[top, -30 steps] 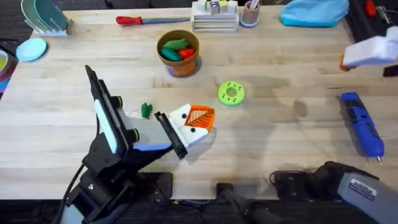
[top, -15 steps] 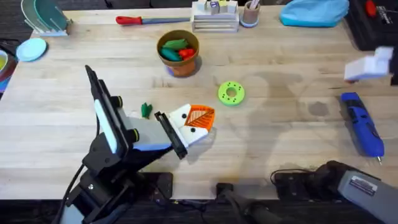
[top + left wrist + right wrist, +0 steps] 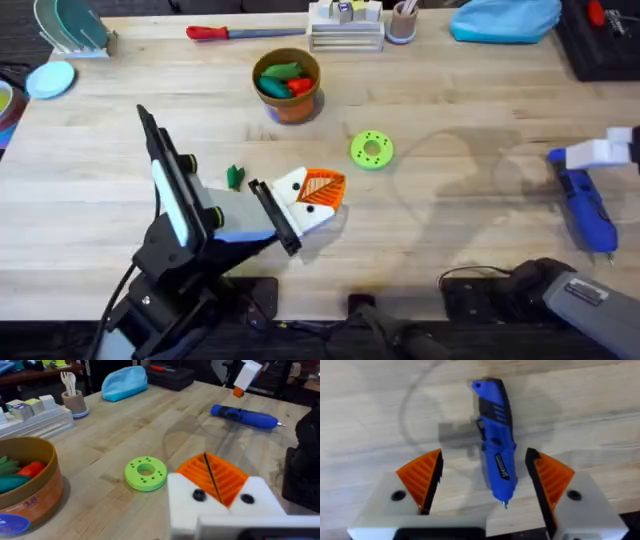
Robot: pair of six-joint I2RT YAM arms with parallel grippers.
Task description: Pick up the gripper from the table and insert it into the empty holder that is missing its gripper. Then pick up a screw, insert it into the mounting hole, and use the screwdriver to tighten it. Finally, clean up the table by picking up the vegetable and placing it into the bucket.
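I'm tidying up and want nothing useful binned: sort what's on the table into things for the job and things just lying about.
For the job:
- screwdriver, with the right gripper above it, jaws open
- vegetable
- bucket

Lying about:
- green ring disc
- red-handled tool
- blue pouch
- pen cup

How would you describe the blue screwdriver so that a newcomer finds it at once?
Look at the right edge of the wooden table, far from the orange bucket. There the screwdriver lies flat, directly under the open right hand. It is the only blue pen-shaped tool with a thin metal bit; the long tool at the back has a red handle.
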